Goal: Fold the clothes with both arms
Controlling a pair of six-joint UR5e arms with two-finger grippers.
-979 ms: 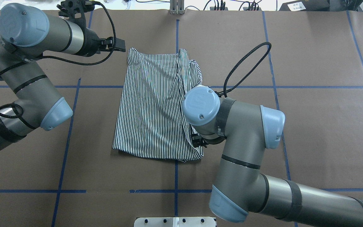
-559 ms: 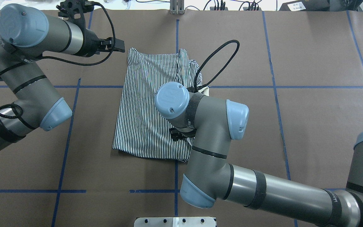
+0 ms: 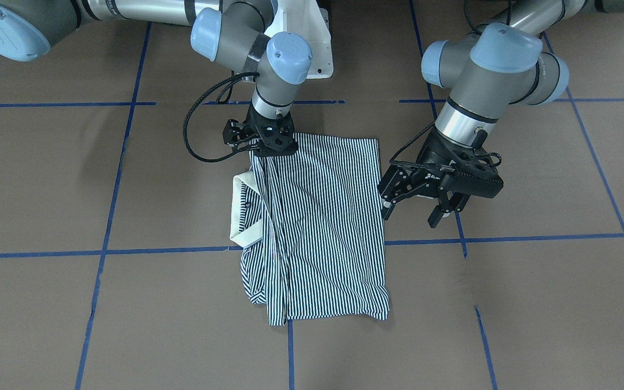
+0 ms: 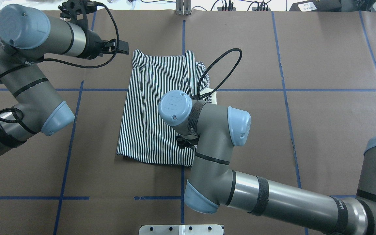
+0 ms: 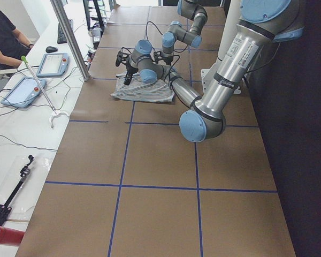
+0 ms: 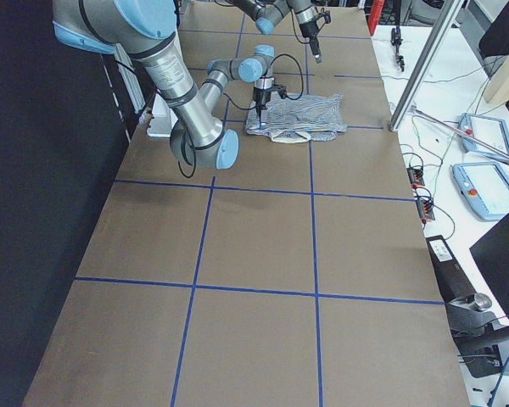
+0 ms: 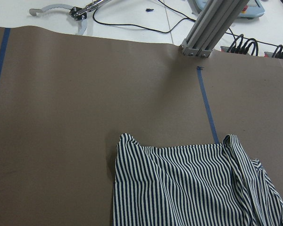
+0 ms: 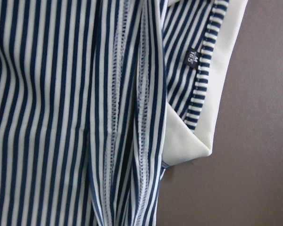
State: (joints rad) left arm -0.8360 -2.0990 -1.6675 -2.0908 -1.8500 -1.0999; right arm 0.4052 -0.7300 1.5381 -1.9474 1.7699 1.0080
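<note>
You have striped polo shirt (image 3: 323,233) lying flat mid-tabletop (image 3: 507,303), folded to rough rectangle, cream collar (image 3: 240,227) poking out on robot's right side. Left pincer (image 3: 411,212) hovers just beside shirt's left edge, fingers spread wide, holding nothing. Right pincer (image 3: 266,150) points down onto shirt's robot-near edge; you cannot tell whether it is clamped on cloth.
</note>
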